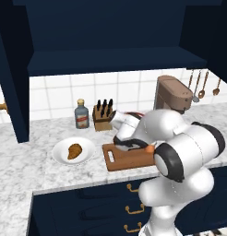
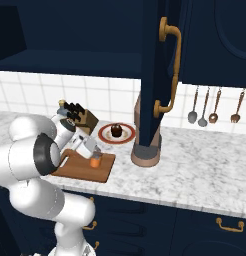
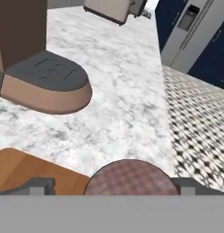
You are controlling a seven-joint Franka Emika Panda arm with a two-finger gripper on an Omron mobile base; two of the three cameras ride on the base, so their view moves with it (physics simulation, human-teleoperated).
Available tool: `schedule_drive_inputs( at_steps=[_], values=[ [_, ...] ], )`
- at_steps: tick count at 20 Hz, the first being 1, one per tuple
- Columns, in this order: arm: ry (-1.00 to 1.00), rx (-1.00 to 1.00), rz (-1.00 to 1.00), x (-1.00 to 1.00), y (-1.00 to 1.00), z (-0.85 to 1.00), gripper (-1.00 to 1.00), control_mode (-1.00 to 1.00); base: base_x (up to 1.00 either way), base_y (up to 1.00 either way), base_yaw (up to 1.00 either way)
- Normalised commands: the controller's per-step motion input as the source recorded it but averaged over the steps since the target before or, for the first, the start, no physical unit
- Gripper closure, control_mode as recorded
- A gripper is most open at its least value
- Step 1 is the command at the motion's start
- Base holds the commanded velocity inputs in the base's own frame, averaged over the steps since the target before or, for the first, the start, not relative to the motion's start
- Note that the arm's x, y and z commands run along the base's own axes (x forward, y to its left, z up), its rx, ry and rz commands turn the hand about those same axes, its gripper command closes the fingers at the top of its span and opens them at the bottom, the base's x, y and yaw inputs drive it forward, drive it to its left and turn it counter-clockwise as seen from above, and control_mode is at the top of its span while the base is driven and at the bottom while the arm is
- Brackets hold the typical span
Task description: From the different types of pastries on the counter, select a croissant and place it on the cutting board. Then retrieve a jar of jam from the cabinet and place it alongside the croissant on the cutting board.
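My claw (image 2: 94, 155): open around the jam jar (image 2: 95, 161), which stands on the cutting board (image 2: 106, 167); croissant (image 1: 74, 150): on a white plate (image 1: 59, 156), left of the board, on the counter (image 2: 195, 170).

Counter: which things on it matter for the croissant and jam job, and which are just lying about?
Job: cutting board; jam jar, standing on the board between the open fingers; brown pastry on the white plate.
Lying about: bottle; knife block; brown machine; hanging utensils; dark cake.
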Motion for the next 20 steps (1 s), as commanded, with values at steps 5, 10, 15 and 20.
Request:
schedule_drive_inputs(
  at_steps=[5,10,15,20],
  values=[
    [-0.02,0.00,0.00,-0.07,0.00,-0.01,-1.00,-1.00,0.00,0.00,0.00],
    [-0.28,-0.14,-0.03,0.10,0.00,0.00,-1.00,-1.00,0.00,0.00,0.00],
    [-0.34,-0.20,-0.05,0.07,0.07,-0.01,-1.00,-1.00,0.00,0.00,0.00],
    [-0.35,-0.23,-0.01,0.04,0.01,-0.11,-1.00,-1.00,0.00,0.00,0.00]
  ],
)
